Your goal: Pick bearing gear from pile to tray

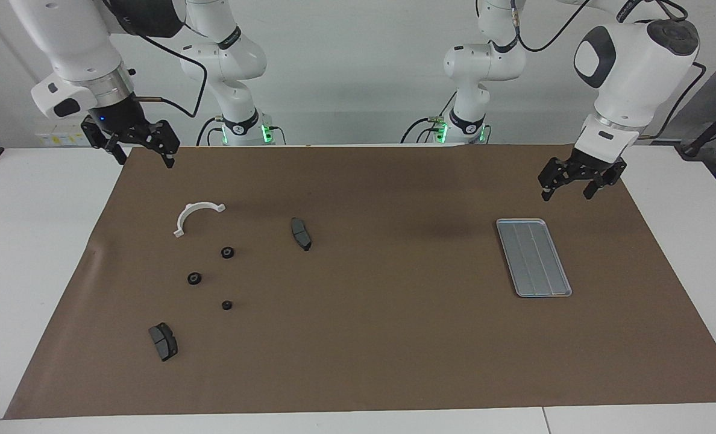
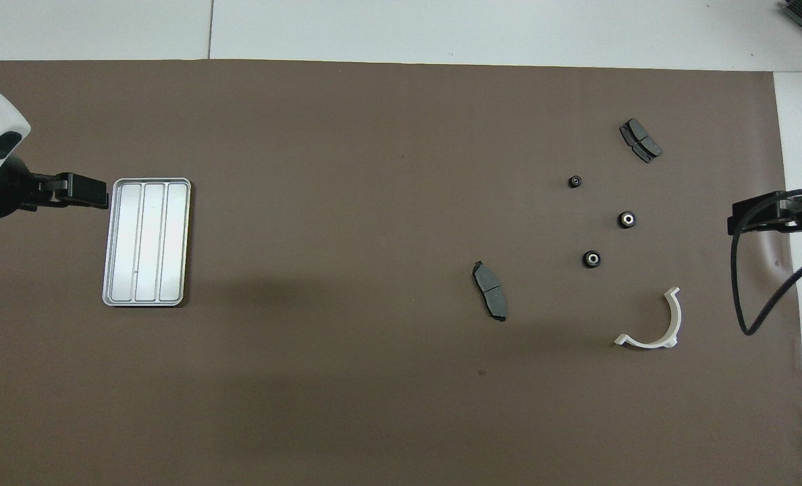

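Observation:
The pile lies spread on the brown mat toward the right arm's end. It holds three small black gears (image 1: 227,252) (image 1: 194,278) (image 1: 226,305), two dark grey curved pads (image 1: 301,233) (image 1: 163,341) and a white half-ring (image 1: 201,207). The gears also show in the overhead view (image 2: 592,258) (image 2: 626,219) (image 2: 574,181). The silver tray (image 1: 533,257) (image 2: 146,241) lies empty toward the left arm's end. My left gripper (image 1: 569,191) (image 2: 94,192) hangs open and empty in the air over the mat just beside the tray. My right gripper (image 1: 144,158) (image 2: 745,219) hangs open and empty over the mat's edge beside the pile.
The brown mat (image 1: 382,337) covers most of the white table. A black cable (image 2: 752,290) hangs from the right arm over the mat's edge. One pad (image 2: 490,291) lies apart from the other parts, toward the middle of the mat.

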Robot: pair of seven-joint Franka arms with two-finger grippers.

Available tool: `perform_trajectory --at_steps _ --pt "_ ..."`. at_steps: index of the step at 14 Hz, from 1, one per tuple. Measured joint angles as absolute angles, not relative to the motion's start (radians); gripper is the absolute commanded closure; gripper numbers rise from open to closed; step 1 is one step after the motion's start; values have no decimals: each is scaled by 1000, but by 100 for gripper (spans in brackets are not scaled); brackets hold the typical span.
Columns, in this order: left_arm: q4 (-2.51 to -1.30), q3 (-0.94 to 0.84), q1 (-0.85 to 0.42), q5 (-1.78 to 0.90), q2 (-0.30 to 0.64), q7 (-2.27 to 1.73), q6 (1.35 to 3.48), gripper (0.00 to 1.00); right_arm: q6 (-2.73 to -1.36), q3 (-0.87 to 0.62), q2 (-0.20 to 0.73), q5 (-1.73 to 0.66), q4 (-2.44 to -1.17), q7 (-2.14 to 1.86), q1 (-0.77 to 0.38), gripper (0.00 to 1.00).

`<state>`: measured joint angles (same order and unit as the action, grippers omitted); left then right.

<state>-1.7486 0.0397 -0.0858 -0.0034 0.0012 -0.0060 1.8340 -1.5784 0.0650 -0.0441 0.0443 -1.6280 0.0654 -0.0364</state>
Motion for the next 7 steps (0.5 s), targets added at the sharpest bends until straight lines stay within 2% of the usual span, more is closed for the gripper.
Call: perform_trajectory --at_steps 7 --pt "-1748 45 -84 -3 1 -6 1834 0 -1578 65 -46 44 -1633 65 -36 0"
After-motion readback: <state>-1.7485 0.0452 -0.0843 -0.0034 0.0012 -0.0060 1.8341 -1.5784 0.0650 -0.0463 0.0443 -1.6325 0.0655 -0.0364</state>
